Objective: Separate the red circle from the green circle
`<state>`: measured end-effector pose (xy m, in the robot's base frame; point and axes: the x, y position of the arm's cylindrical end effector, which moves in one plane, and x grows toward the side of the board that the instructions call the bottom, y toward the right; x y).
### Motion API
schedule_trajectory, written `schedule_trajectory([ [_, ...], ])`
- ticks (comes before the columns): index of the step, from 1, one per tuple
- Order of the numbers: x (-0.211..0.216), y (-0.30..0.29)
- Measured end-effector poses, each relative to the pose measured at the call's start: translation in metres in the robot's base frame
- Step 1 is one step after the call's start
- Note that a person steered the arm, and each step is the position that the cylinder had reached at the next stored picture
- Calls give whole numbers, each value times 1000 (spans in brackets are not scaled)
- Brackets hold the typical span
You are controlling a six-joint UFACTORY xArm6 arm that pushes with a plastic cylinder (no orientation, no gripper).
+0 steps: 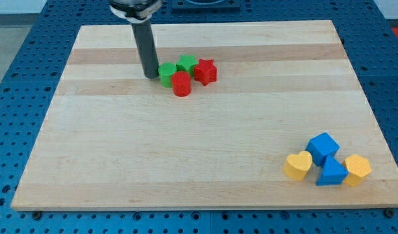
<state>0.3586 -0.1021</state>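
The small red cylinder block (181,84) sits at the front of a tight cluster, touching the green cylinder block (166,74) just behind it on the view's left; both look light, rigid and easy to slide on the smooth wooden board (186,162), so I judge a side push is enough. There are no containers here, and my tip (149,76) has no pincer to open or close; it rests just left of the green one.

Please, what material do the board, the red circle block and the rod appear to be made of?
The board looks like pale wood with a smooth matte finish: lengthwise grain and glued strips show. The red circle block seems painted wood or plastic, evenly coloured with a slight sheen; I cannot tell which. The dark rod looks like matte metal or plastic; my tip stands just at the view's left of the green circle block.
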Motion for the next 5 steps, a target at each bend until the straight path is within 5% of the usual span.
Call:
schedule_trajectory([
  [5, 89, 124],
])
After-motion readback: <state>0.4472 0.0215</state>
